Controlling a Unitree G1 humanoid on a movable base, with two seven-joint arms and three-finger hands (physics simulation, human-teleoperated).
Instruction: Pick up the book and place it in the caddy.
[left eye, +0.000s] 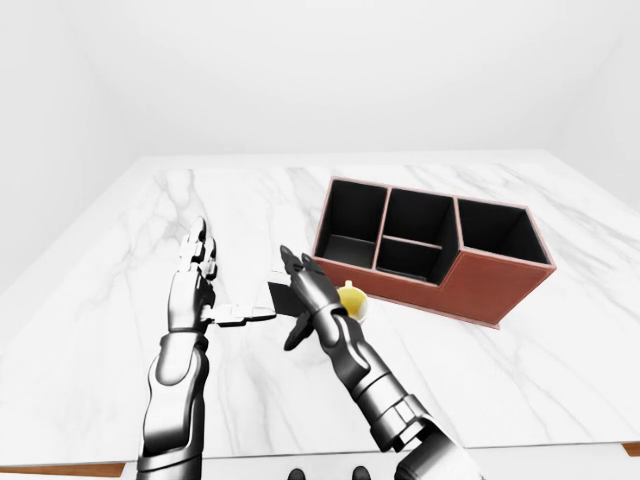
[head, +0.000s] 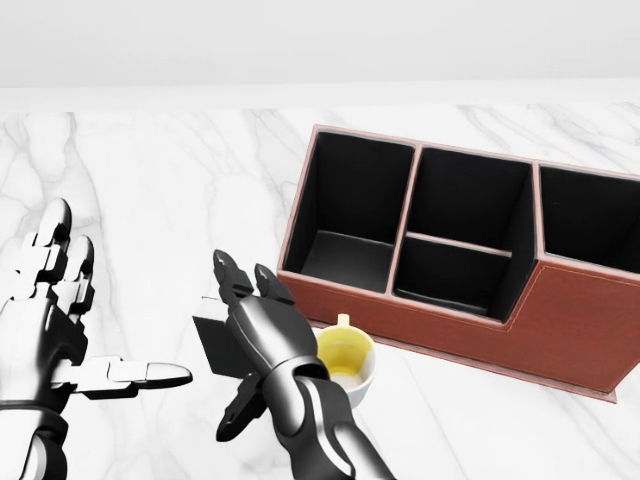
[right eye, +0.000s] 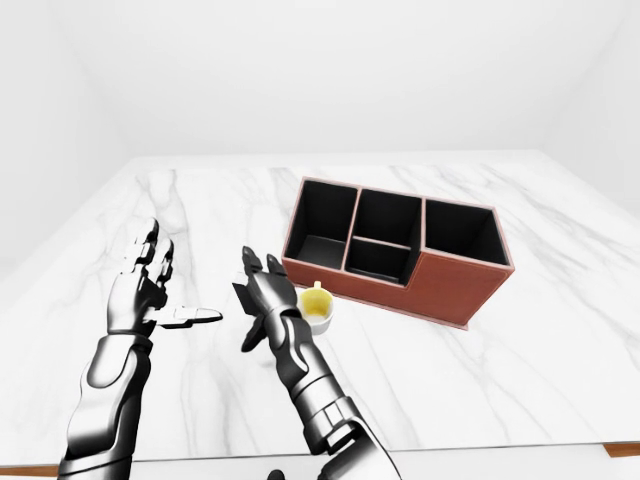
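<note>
A small dark book (head: 212, 340) sits on the marble table (head: 150, 170) between my two hands, left of the caddy. My right hand (head: 242, 340) is open with fingers spread, its palm over the book's right side and hiding most of it; nothing is gripped. Open too, my left hand (head: 110, 310) stands to the book's left, fingers upright and thumb pointing toward the book, apart from it. The brown leather caddy (head: 450, 330) with black compartments stands at the right of the head view, all visible compartments empty.
A white cup (head: 346, 362) with a yellow inside stands against the caddy's near wall, just right of my right wrist. The table's near edge (left eye: 560, 452) runs along the bottom of the left-eye view. A white wall lies beyond the table.
</note>
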